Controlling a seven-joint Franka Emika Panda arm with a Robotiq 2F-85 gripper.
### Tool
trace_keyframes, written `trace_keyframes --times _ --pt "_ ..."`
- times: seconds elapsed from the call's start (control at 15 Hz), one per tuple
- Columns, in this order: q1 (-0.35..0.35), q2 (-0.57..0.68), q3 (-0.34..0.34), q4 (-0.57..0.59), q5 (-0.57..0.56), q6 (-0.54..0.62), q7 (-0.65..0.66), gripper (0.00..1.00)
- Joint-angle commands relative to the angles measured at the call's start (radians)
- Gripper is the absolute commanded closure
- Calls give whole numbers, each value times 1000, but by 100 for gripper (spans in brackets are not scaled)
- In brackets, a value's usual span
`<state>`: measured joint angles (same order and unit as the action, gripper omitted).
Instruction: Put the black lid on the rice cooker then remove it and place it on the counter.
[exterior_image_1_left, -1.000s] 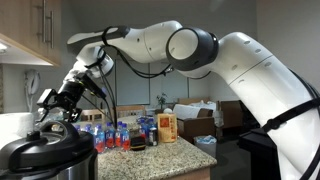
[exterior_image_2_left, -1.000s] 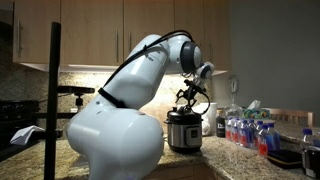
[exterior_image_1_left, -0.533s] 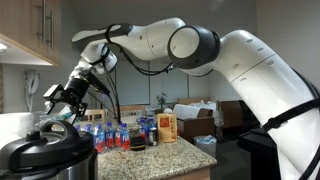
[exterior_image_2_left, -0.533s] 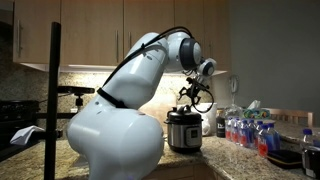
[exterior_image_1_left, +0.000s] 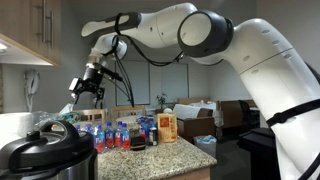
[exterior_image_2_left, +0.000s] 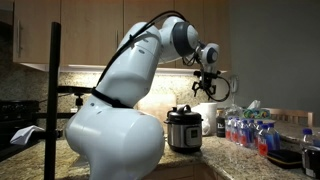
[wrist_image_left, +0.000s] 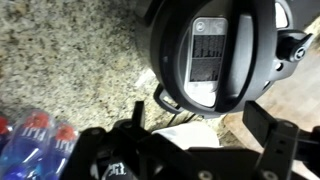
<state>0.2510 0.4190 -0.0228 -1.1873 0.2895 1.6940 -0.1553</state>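
The rice cooker (exterior_image_1_left: 55, 165) (exterior_image_2_left: 184, 133) stands on the granite counter (exterior_image_1_left: 192, 152) with the black lid (exterior_image_1_left: 40, 140) (exterior_image_2_left: 185, 110) resting on top of it. My gripper (exterior_image_1_left: 86, 92) (exterior_image_2_left: 208, 90) hangs well above the cooker, open and empty, clear of the lid. The wrist view looks straight down on the round black lid (wrist_image_left: 215, 50), which has a grey panel in its middle. The two fingertips (wrist_image_left: 266, 122) of my gripper (wrist_image_left: 200, 122) stand wide apart with nothing between them.
Several colourful water bottles (exterior_image_1_left: 115, 135) (exterior_image_2_left: 245, 130) (wrist_image_left: 35, 135) and an orange box (exterior_image_1_left: 167, 127) crowd the counter beside the cooker. Wooden wall cabinets (exterior_image_1_left: 25, 30) hang overhead. Speckled counter surface (wrist_image_left: 70, 50) shows to the left of the cooker.
My gripper has opened off the lid, risen, and swung away from the cooker. The lid stays on the cooker.
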Motion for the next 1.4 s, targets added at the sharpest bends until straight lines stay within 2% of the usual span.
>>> trace_keyframes --times 0.0,0.33,0.4,0.73,0.93,1.0,1.33 --pt "32 -156 -56 -207 -123 129 91 0" --pt "62 -298 -102 -443 -312 268 310 0" --pt "2 -326 -34 -487 -363 277 376 0" --pt "-51 -471 5 -655 -484 171 623 0" --pt "-103 -519 22 -691 -476 100 648 0" --pt "-105 -453 37 -624 -457 120 604 0" --pt "-131 -498 42 -662 -455 100 609 0"
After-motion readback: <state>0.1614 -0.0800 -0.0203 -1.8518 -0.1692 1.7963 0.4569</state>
